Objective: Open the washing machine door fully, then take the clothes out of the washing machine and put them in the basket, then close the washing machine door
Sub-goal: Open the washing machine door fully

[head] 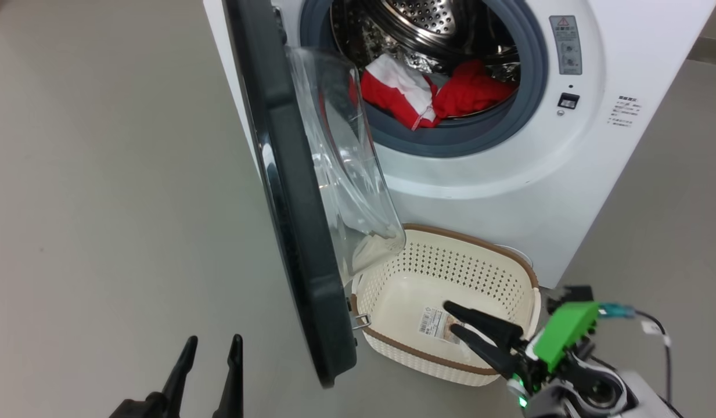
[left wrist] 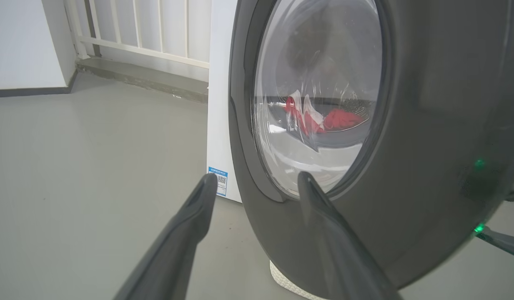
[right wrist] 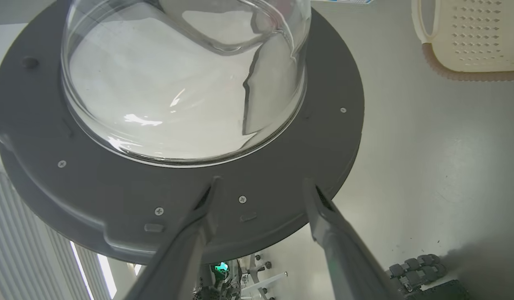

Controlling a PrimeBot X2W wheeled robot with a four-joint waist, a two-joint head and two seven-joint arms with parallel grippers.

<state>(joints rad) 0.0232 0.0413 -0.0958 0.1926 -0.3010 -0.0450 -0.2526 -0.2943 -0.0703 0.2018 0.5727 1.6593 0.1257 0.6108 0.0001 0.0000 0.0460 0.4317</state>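
Evidently the first step is finished: the washing machine door (head: 299,232) stands out from the washing machine (head: 508,191) edge-on to the head camera, roughly square to the front though not swung right back. The red and white clothes (head: 427,93) lie in the drum, and the basket (head: 450,261) sits empty on the floor against the machine's front, just beside the door's lower edge.

The next move probably calls for the right gripper to draw back from the door, leaving it where it stands.

The right gripper (head: 449,316) hovers over the basket with its fingers spread, holding nothing. In its wrist view it faces the door's grey inner ring, seemingly just short of it. The left gripper (head: 214,339) is also spread and empty, on the door's outer side.
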